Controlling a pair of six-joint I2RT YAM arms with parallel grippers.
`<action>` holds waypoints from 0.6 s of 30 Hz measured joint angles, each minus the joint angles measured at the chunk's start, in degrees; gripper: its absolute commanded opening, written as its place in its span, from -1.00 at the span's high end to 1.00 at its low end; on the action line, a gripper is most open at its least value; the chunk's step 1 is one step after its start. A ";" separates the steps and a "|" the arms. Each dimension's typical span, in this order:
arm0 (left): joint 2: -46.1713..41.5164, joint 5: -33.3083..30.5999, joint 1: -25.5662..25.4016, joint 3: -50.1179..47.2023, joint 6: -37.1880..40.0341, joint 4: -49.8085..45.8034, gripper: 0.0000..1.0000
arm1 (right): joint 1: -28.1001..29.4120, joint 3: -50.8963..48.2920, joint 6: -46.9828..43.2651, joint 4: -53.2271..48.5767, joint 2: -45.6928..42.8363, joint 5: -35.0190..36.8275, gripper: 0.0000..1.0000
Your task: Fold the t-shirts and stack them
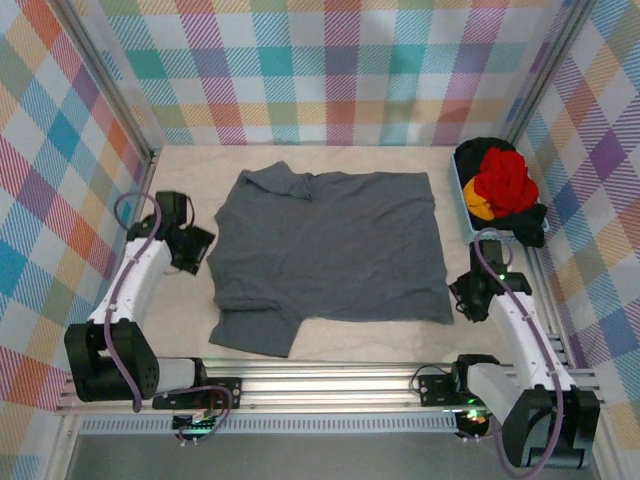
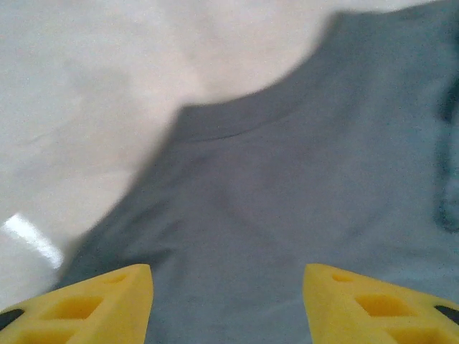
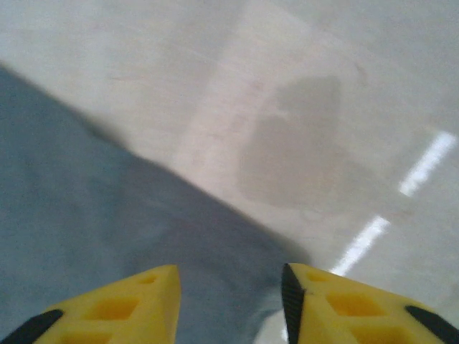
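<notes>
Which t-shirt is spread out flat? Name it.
The dark slate grey t-shirt, laid open across the middle of the table. The red shirt, orange-yellow shirt and black shirt sit crumpled in one heap at far right.

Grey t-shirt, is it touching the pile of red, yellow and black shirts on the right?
Apart. Top view: a strip of bare table separates the grey t-shirt from the pile.

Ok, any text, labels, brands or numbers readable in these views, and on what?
None can be read.
The grey t-shirt is plain: no print or tag shows.
The red, orange-yellow and black shirts at the far right show no lettering.
The checked walls bear pattern only.
Any label on the left arm or right arm is too small to tell.
</notes>
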 measured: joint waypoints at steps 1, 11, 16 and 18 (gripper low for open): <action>2.73 0.52 -0.68 4.48 1.27 0.11 0.01 | 0.37 1.33 -1.73 1.66 0.26 -1.05 0.17; 42.64 7.28 -6.54 44.33 14.43 5.25 0.42 | 7.21 15.26 -14.73 16.33 23.54 -17.29 0.19; 60.06 6.19 -9.66 66.75 19.17 3.67 0.08 | 8.81 21.62 -16.50 16.87 32.44 -20.52 0.20; 65.42 5.27 -10.29 74.42 19.41 2.69 0.07 | 9.18 22.18 -16.61 17.14 33.42 -21.05 0.20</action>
